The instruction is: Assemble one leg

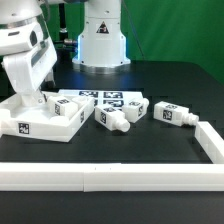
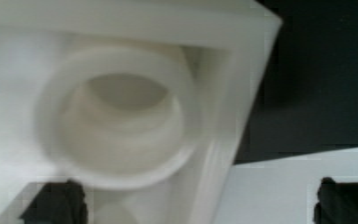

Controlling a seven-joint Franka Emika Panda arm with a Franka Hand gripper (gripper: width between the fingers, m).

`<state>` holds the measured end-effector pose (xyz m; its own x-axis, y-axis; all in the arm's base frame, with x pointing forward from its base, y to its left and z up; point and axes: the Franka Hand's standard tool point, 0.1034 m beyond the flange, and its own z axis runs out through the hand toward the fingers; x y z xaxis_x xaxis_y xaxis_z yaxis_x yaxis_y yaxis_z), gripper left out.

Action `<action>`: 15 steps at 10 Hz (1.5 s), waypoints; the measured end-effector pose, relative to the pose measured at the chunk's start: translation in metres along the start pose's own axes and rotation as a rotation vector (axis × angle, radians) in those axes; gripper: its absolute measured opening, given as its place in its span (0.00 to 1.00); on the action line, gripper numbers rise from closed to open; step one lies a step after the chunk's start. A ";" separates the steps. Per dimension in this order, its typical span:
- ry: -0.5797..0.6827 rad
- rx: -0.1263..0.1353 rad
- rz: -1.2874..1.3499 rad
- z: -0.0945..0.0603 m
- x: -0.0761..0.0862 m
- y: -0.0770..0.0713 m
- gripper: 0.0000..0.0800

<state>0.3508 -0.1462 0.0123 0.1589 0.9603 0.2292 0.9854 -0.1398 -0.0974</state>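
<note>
Several white legs with black-and-white tags lie on the dark table: one [image 1: 68, 108] on the large white panel [image 1: 40, 127], two [image 1: 112, 119] [image 1: 133, 109] in the middle, one [image 1: 172, 116] toward the exterior view's right. My gripper [image 1: 28, 100] hangs low over the panel at the exterior view's left, next to the leg there. In the wrist view the gripper [image 2: 201, 202] is open. Its dark fingertips [image 2: 51, 200] stand wide apart over the panel's corner with its round hole [image 2: 123, 110]. It holds nothing.
The marker board [image 1: 105, 97] lies flat behind the legs. A white L-shaped fence [image 1: 120, 176] runs along the front edge and up the exterior view's right side. The robot's base [image 1: 100, 40] stands at the back.
</note>
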 end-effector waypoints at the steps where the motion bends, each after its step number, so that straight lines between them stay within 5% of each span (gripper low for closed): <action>1: -0.002 -0.002 0.000 -0.001 0.000 0.001 0.70; 2: -0.001 -0.001 0.000 -0.001 0.000 0.000 0.53; 3: 0.000 0.000 0.001 0.000 0.000 0.000 0.53; 5: 0.000 0.000 0.001 0.000 0.000 0.000 0.14; 11: -0.003 -0.003 -0.003 -0.002 -0.002 -0.001 0.07; 15: -0.063 -0.040 0.015 -0.042 -0.024 -0.014 0.07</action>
<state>0.3355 -0.1777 0.0491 0.1705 0.9711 0.1669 0.9848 -0.1625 -0.0608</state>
